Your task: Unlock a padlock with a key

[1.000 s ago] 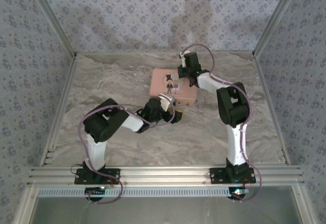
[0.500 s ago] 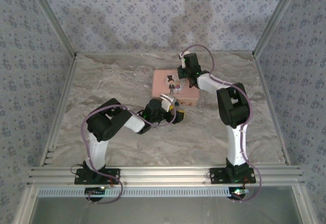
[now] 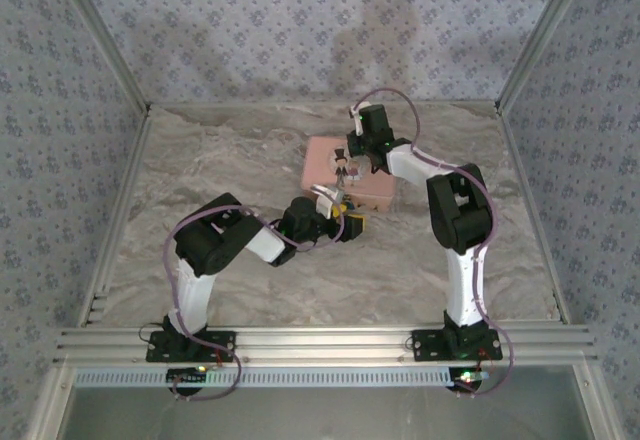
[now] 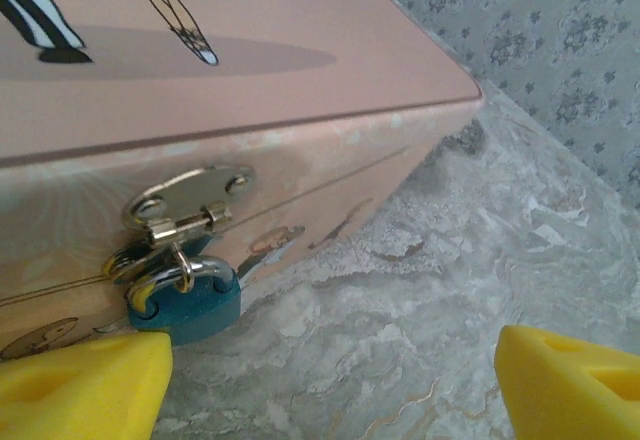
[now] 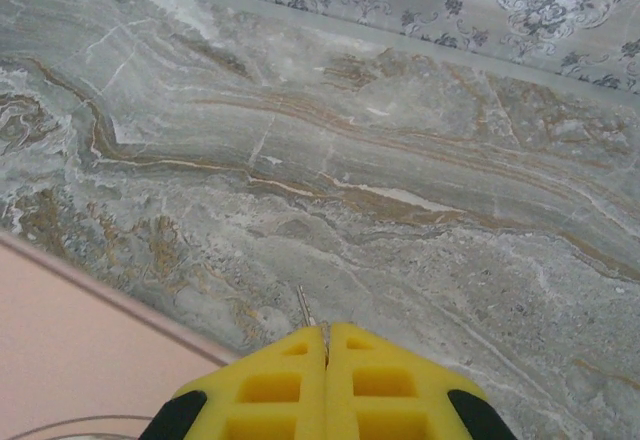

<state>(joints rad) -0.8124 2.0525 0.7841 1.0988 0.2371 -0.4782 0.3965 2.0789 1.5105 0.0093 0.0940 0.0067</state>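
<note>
Currently the padlock point(image 4: 190, 308) is seen hanging from the hasp point(image 4: 190, 195) on the front wall of the tin point(image 4: 300, 20), its shackle threaded through the hasp loop and its teal body close to the bench point(image 4: 420, 330); whether it touches cannot be told. The left end effector point(image 4: 325, 390) is held spread wide, low in front of that wall, with one yellow fingertip point(image 4: 80, 380) just beside the padlock and the other well apart; nothing is gripped by it. The right end effector point(image 5: 326, 335) is pressed together over the far part of the tin, and a thin pale sliver, judged to be the key point(image 5: 304, 305), is pinched between its pads with only the tip protruding. Several risks are judged from here. So little of the key is exposed that it could be twisted or dropped if pushed against the padlock off-axis. The padlock hangs free and could be swung aside by a touch unless it is first steadied; an off-centre closing of the left end effector could knock it away instead of clamping it. The keyhole cannot be made out, so its facing is unknown, and the tin could be nudged as the right arm is brought round.
</note>
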